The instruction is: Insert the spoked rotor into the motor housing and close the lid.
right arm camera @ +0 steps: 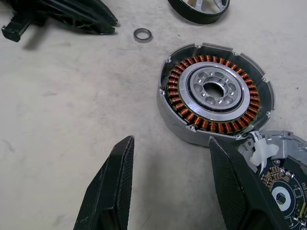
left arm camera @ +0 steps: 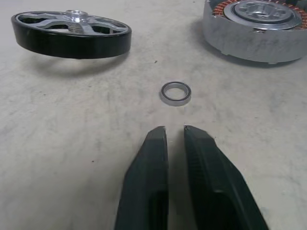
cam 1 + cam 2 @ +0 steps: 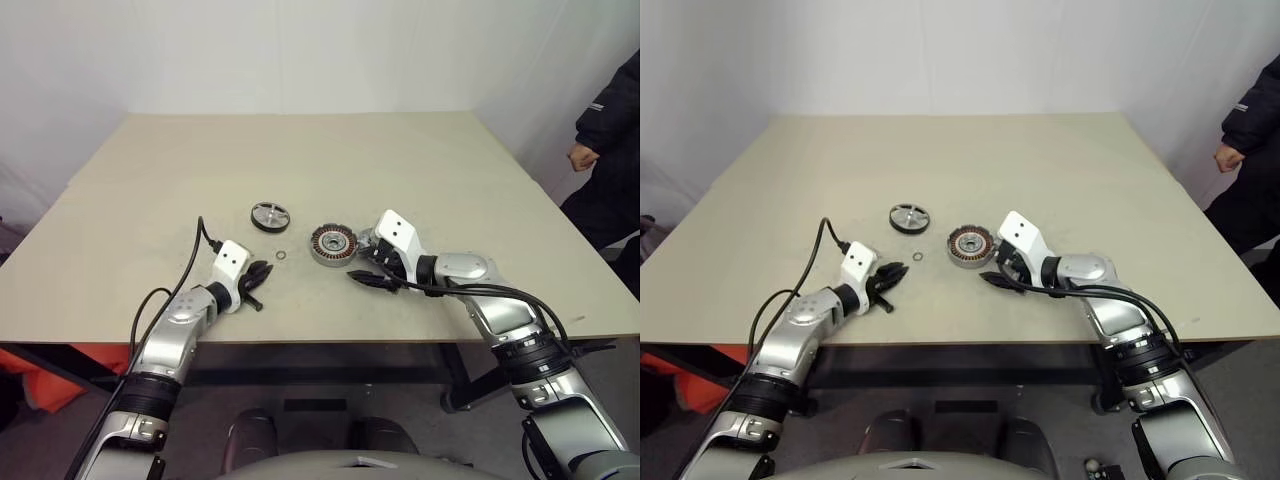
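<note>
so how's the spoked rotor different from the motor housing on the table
The spoked rotor has a black rim with silver spokes and a raised hub; the motor housing is silver with a ring of copper windings. The rotor lies farther from the grippers, the housing right before the right gripper. Both are round, lie flat and are untouched.

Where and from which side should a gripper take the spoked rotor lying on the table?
Judging by its pose, grip the spoked rotor across its black outer rim, coming from above. It lies flat, hub up, so the open gaps between its spokes let one finger drop inside the rim; the hub looks too small.
</note>
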Action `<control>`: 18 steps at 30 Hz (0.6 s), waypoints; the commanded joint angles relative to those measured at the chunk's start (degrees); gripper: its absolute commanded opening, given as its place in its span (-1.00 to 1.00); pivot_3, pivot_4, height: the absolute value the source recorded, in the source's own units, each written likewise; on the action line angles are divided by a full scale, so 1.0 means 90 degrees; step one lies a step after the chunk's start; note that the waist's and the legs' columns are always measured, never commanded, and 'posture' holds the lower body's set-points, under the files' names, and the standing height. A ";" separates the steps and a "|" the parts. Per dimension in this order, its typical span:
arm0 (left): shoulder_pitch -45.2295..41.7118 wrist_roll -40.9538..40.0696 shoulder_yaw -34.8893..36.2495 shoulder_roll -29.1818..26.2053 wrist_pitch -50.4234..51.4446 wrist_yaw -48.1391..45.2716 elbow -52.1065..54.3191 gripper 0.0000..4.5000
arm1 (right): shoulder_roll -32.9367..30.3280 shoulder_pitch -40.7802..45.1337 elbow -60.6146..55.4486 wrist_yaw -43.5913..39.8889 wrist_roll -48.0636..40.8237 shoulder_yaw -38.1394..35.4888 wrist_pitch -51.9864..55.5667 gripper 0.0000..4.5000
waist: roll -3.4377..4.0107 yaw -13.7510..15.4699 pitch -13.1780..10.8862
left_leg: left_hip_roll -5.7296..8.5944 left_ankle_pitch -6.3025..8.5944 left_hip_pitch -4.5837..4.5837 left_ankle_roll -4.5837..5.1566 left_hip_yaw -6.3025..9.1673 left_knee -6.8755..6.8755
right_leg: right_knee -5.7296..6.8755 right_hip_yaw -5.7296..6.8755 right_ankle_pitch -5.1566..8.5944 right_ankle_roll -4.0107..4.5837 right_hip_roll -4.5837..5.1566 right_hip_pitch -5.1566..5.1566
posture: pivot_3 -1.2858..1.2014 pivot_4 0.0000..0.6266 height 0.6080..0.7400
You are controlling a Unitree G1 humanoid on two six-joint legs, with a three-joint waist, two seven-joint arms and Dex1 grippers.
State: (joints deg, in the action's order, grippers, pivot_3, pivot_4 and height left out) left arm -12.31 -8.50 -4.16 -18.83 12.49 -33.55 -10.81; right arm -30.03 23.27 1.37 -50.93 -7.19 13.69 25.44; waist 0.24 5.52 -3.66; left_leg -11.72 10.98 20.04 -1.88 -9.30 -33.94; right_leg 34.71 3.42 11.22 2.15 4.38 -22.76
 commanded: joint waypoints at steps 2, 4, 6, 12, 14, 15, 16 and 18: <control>0.0011 0.0076 -0.0047 0.0006 0.0125 0.0031 -0.0011 -0.63 | 0.0015 0.0106 -0.0127 0.0048 0.0025 -0.0069 -0.0091 0.23 | 0.0005 0.0001 0.0003 | -0.0001 0.0000 -0.0001 0.0000 -0.0001 0.0002 | 0.0000 0.0000 0.0000 0.0000 0.0000 -0.0001 | 0.03 -1.00 1.00; 0.0044 0.0018 -0.0025 0.0028 0.0167 0.0015 0.0018 -0.63 | 0.0025 0.0092 -0.0148 0.0057 0.0034 -0.0064 -0.0089 0.23 | 0.0007 -0.0003 0.0004 | -0.0001 0.0000 -0.0002 0.0000 -0.0001 0.0002 | 0.0001 0.0000 0.0000 0.0000 -0.0001 -0.0001 | 0.03 -1.00 1.00; 0.0079 -0.0066 0.0034 0.0045 0.0221 0.0000 0.0065 -0.63 | 0.0051 0.0085 -0.0163 0.0079 0.0045 -0.0055 -0.0080 0.23 | 0.0007 -0.0007 0.0004 | -0.0001 0.0000 -0.0003 0.0000 -0.0001 0.0002 | 0.0000 0.0000 0.0000 0.0000 0.0000 -0.0001 | 0.03 -1.00 1.00; 0.0021 -0.0524 0.0419 -0.0023 0.0248 -0.0237 0.0266 -0.63 | 0.0147 -0.0007 -0.0207 0.0175 0.0043 -0.0059 -0.0089 0.23 | 0.0006 -0.0010 0.0004 | -0.0001 0.0000 0.0003 0.0000 -0.0001 0.0006 | -0.0002 -0.0001 0.0000 0.0000 -0.0001 -0.0010 | 0.03 -1.00 1.00; -0.0149 -0.0457 0.0488 -0.0052 0.0224 -0.0129 0.0114 -0.37 | 0.0171 -0.0026 -0.0206 0.0207 0.0041 -0.0060 -0.0099 0.23 | 0.0006 -0.0009 0.0004 | -0.0001 0.0000 0.0007 0.0000 -0.0002 0.0012 | -0.0002 -0.0001 0.0000 0.0000 -0.0001 -0.0016 | 0.03 -1.00 1.00; -0.0206 -0.0422 0.0496 -0.0054 0.0210 -0.0083 0.0053 -0.24 | 0.0181 -0.0028 -0.0205 0.0217 0.0042 -0.0060 -0.0101 0.23 | 0.0006 -0.0009 0.0004 | 0.0000 0.0000 0.0008 0.0000 -0.0003 0.0017 | -0.0002 -0.0001 0.0000 0.0001 -0.0001 -0.0018 | 0.03 -1.00 1.00; -0.0283 -0.0365 0.0460 -0.0054 0.0173 -0.0060 -0.0041 -0.11 | 0.0194 -0.0016 -0.0191 0.0228 0.0044 -0.0063 -0.0107 0.23 | 0.0006 -0.0008 0.0004 | 0.0000 -0.0001 0.0009 -0.0001 -0.0005 0.0021 | -0.0002 -0.0001 0.0000 0.0001 -0.0002 -0.0021 | 0.03 -1.00 1.00; -0.0397 -0.0280 0.0369 -0.0048 0.0100 -0.0059 -0.0197 -0.11 | 0.0215 0.0002 -0.0171 0.0244 0.0047 -0.0066 -0.0115 0.23 | 0.0006 -0.0009 0.0004 | 0.0000 -0.0002 0.0008 -0.0002 -0.0005 0.0024 | -0.0002 -0.0001 0.0000 0.0001 -0.0002 -0.0022 | 0.03 -1.00 1.00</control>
State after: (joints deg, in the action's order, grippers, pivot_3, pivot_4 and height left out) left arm -14.40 -11.62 -1.25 -18.97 14.67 -34.22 -12.19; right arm -28.33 22.34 1.36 -49.05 -6.74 13.70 25.43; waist 0.29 5.44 -3.63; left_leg -11.71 10.97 20.10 -1.90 -9.35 -33.72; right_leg 34.69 3.40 11.23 2.16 4.37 -22.96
